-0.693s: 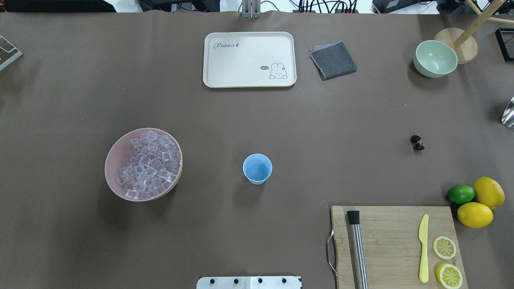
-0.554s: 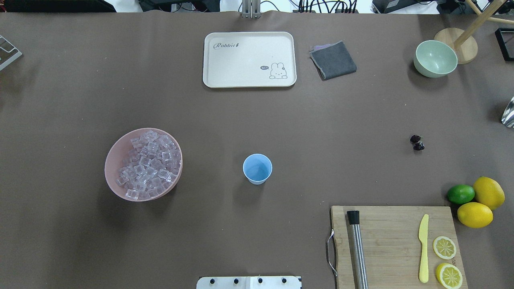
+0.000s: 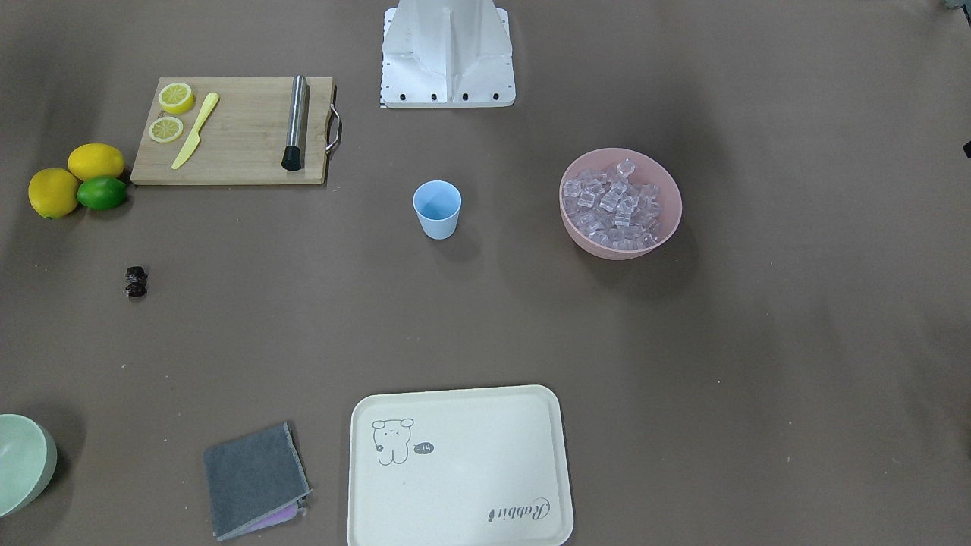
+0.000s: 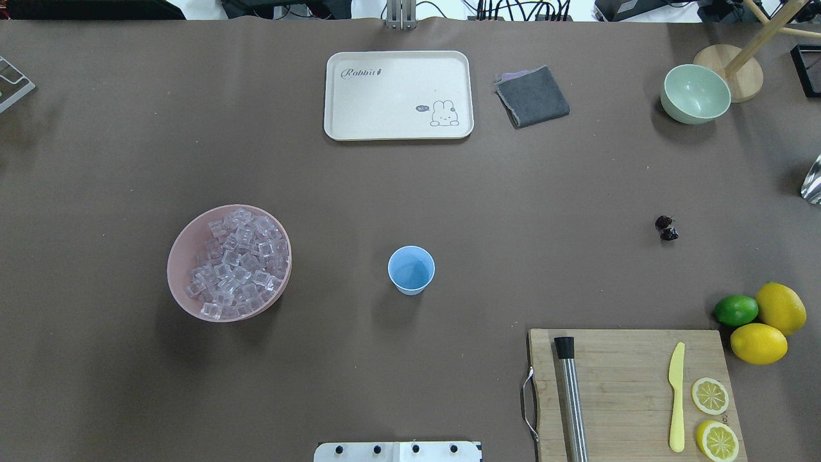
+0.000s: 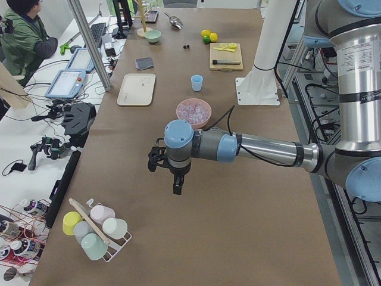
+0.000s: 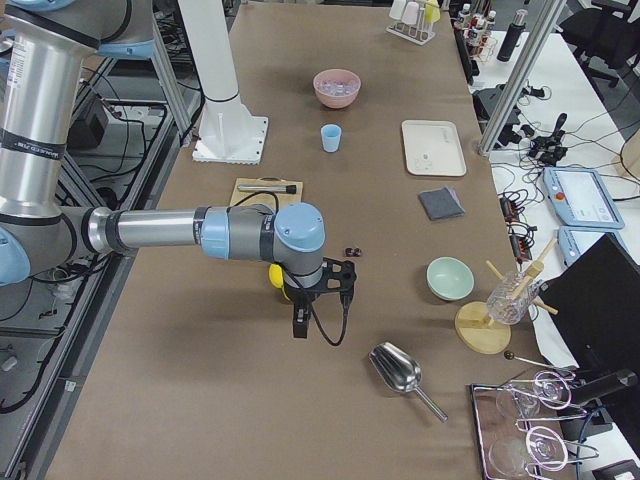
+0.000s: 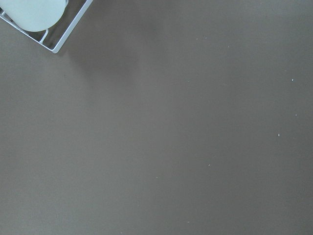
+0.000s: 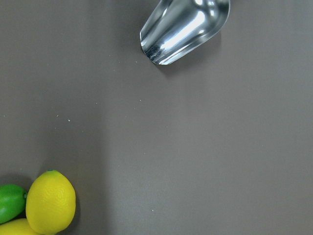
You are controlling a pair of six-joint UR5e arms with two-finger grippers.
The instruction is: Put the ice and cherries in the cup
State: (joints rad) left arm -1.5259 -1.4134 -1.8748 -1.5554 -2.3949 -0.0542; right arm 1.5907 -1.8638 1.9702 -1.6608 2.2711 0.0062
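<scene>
Nothing on the counter (image 4: 449,192) has shifted since the earlier overhead pictures. The cup (image 4: 411,269) stands upright and empty near the middle; the ice (image 4: 237,263) is heaped in the pink bowl (image 4: 187,245), on the cup's left in the overhead view; the cherries (image 4: 666,228) lie on bare counter, well apart on its right. The left hand (image 5: 177,186) hangs above bare counter; the right hand (image 6: 298,327) hangs near the metal scoop (image 6: 398,372); I cannot tell whether either is released or clenched.
</scene>
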